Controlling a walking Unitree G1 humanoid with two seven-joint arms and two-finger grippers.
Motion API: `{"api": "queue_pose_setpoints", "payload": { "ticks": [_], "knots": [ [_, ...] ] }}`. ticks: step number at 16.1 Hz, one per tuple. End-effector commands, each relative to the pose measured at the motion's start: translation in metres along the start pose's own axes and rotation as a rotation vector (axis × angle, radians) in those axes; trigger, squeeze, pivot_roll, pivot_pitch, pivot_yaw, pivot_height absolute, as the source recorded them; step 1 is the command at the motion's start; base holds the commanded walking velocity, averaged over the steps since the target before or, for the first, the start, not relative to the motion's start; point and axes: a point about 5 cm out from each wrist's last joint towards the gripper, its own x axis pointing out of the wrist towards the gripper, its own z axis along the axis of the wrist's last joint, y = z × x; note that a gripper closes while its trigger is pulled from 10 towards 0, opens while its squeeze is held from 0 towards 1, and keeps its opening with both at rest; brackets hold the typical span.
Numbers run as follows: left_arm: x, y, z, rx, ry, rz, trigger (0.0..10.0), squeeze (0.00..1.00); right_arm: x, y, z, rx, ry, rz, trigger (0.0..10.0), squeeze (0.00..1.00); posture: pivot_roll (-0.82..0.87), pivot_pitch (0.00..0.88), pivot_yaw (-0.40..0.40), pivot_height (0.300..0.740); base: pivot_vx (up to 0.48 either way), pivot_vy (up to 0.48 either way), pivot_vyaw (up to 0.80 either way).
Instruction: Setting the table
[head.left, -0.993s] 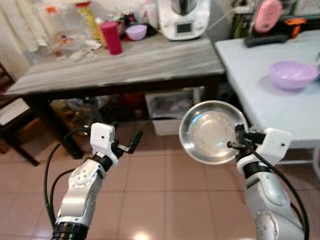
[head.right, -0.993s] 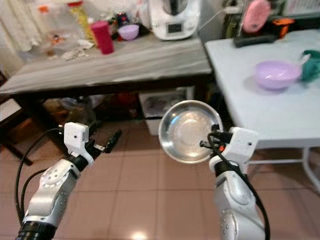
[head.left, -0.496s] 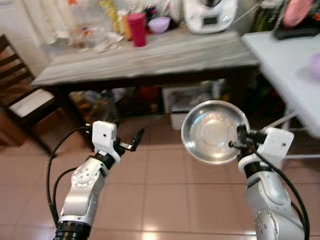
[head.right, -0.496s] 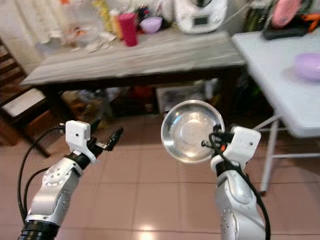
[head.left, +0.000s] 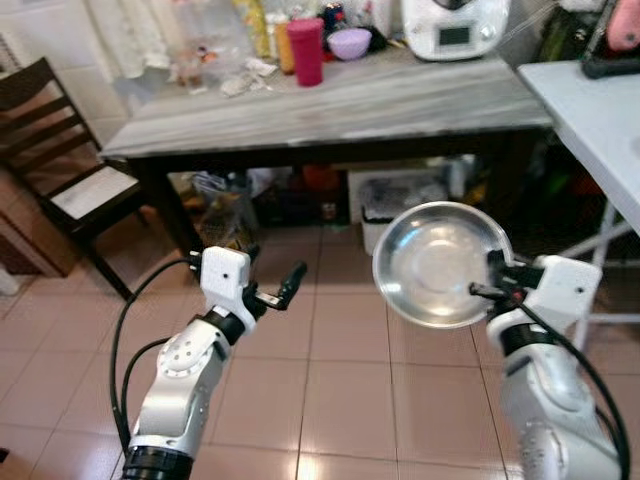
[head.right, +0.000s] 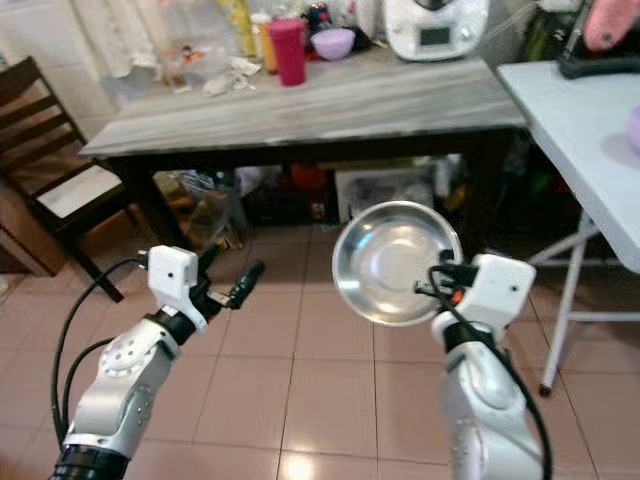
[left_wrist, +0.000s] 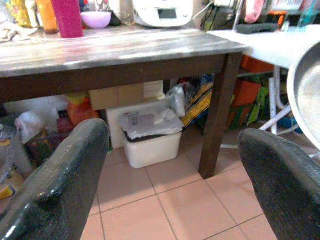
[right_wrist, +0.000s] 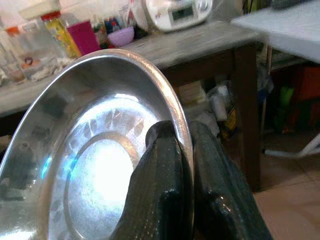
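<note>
Nothing is shifted but the camera. Steel bowl (head.left: 441, 262) is pinched at its rim by right gripper (head.left: 492, 290) fingers; left gripper (head.left: 291, 281) fingers are spread, holding nothing.

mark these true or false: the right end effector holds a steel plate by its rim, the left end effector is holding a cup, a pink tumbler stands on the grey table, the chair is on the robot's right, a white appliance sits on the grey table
1. The right end effector grips a steel plate by its rim. True; one finger is inside the rim and one behind.
2. The left end effector holds a cup. False; it is open and holds nothing.
3. A pink tumbler stands on the grey table. True.
4. The chair is on the robot's right. False; it stands to the left of the table.
5. A white appliance sits on the grey table. True, at its far edge.
</note>
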Motion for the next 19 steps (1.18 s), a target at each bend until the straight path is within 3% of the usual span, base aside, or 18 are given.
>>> {"api": "queue_pose_setpoints", "payload": {
  "ticks": [1, 10, 19],
  "knots": [
    [-0.0022, 0.0044, 0.0035, 0.008, -0.003, 0.001, 10.0, 0.0, 0.0003, 0.0064, 0.0009, 0.016, -0.008, 0.026, 10.0, 0.0, -0.24, 0.019, 0.13, 0.74, 0.326, 0.0, 0.0],
    [-0.0021, -0.0002, 0.0013, -0.004, 0.001, -0.017, 10.0, 0.0, 0.0, 0.0074, 0.0014, 0.009, -0.013, 0.03, 10.0, 0.0, -0.24, 0.019, 0.129, 0.74, 0.342, 0.0, 0.0],
    [-0.0007, -0.0043, 0.0007, -0.006, 0.008, -0.036, 10.0, 0.0, -0.0016, 0.0075, 0.0004, 0.008, -0.013, 0.023, 10.0, 0.0, -0.25, 0.025, 0.137, 0.74, 0.347, 0.0, 0.53]
  ]
}}
